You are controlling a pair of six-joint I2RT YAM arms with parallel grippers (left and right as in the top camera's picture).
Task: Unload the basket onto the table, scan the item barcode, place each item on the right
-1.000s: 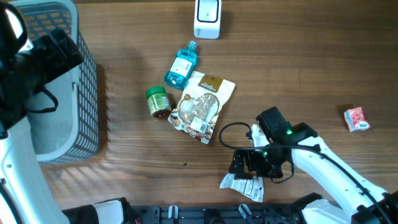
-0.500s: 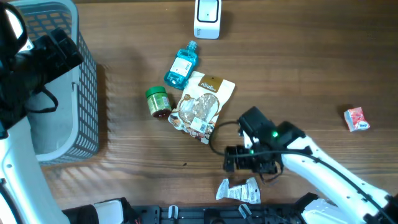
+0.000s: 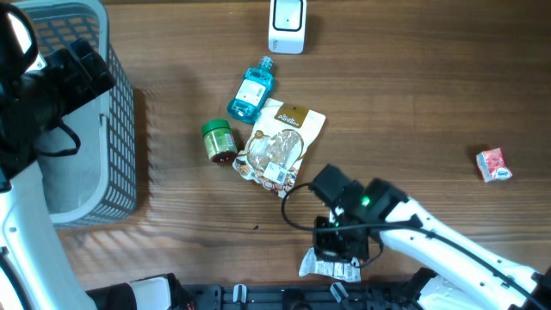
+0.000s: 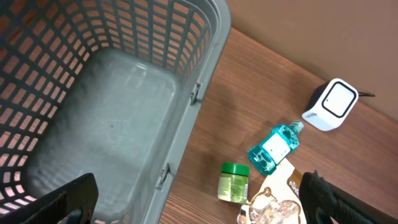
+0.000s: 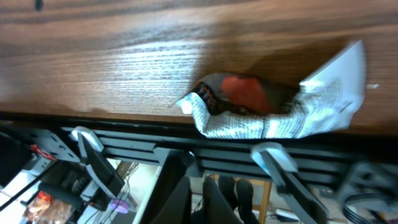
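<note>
White crinkly packet (image 3: 331, 269) lies at the near table edge, right of centre. Your R gripper (image 5: 202, 196) is closed w/ nothing between its fingers, just above it. Risk: you nudge the packet off the near edge, or pinch loose foil & it slips en route to the far scanner (image 3: 287, 26). Long axis runs left-right; barcode side unclear. L gripper (image 4: 202, 196) gapes wide over the basket (image 4: 205, 37).

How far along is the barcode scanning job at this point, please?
Done: nothing yet; the basket is empty and no item is at the scanner. In hand: the right gripper is shut by the crumpled packet, apparently not gripping it. Left: grasp it, show its barcode to the scanner.
</note>
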